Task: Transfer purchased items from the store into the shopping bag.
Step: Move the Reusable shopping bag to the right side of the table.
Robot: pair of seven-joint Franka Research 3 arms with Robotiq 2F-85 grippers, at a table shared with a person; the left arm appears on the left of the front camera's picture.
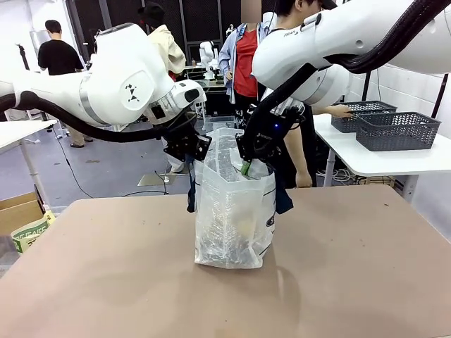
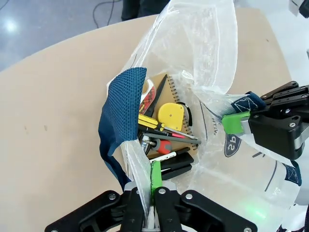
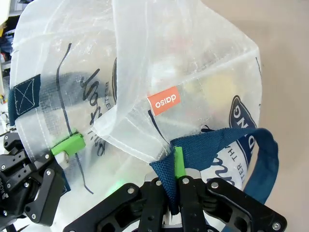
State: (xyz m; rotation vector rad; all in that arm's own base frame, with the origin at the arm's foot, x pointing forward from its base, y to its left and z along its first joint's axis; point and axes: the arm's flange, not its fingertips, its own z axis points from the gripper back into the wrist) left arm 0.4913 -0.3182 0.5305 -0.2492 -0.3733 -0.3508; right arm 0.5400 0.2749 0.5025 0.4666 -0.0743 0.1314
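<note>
Shopping bag (image 1: 236, 211), translucent whitish plastic tote with navy strap handles and navy print, upright at middle of tan table (image 1: 106, 274).

Front view: left gripper (image 1: 199, 151), black two-finger type with green pads, clenched on bag's left rim. Right gripper (image 1: 246, 165) clenched on bag's right rim. Bag mouth held apart between them. Two dark grey mesh plastic baskets (image 1: 398, 130) on white side table (image 1: 394, 165), well behind and right of bag. Person's hand (image 1: 342, 110) at the farther basket.

Left wrist view: left gripper (image 2: 150, 183) pinching rim of shopping bag (image 2: 193, 48), just beside navy strap (image 2: 120, 113). On bag bottom: tan spiral-bound notebook (image 2: 170, 92), yellow tape measure (image 2: 171, 116) lying on it, red-handled screwdriver (image 2: 163, 146), black pieces (image 2: 176, 164) nearest the pinched rim. Right gripper (image 2: 238, 118) on opposite rim.

Right wrist view: right gripper (image 3: 176, 169) shut on base of navy strap (image 3: 251, 164) at rim of bag (image 3: 193, 53). Orange sewn label (image 3: 163, 102) on inner fold. Left gripper (image 3: 67, 145) at far rim.
</note>
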